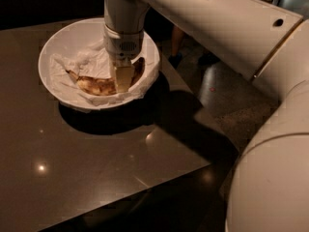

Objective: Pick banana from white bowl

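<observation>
The white bowl (72, 35) stands at the back left of a dark table, lined with crumpled white paper. The banana (96, 85), curved, yellow and brown-speckled, is in the bowl's front half. My gripper (123, 77) points straight down into the bowl from the white arm and sits right on the banana's middle-right part, hiding that stretch of it. The banana's right end (139, 65) curves up behind the gripper. The banana is held in my gripper, being lifted off the paper.
The dark glossy table (96, 158) has its right edge close to the bowl and its front edge low in the view. My large white arm (217, 28) crosses the top right. A dark floor (222, 91) lies past the table's right edge.
</observation>
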Controlling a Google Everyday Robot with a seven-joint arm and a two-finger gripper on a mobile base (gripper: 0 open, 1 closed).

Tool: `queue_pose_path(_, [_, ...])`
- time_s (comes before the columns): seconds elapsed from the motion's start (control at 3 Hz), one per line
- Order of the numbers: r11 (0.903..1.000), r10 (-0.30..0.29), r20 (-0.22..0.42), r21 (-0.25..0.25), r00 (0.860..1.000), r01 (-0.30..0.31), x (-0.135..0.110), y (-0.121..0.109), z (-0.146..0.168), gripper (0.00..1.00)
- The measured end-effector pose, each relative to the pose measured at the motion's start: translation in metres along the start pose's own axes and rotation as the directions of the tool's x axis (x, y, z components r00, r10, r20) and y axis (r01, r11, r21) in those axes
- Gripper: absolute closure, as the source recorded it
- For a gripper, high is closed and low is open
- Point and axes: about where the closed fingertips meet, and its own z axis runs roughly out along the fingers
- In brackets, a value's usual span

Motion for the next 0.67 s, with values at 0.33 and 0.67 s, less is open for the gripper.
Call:
queue_pose_path(0.33, [0.9993, -0.031, -0.006, 0.020, 0.999, 0.031, -0.009, 0.009, -0.016, 1.00])
queue_pose_path(0.67, [0.9983, -0.047, -0.022, 0.034, 0.999, 0.048, -0.016, 0.020, -0.031, 1.00])
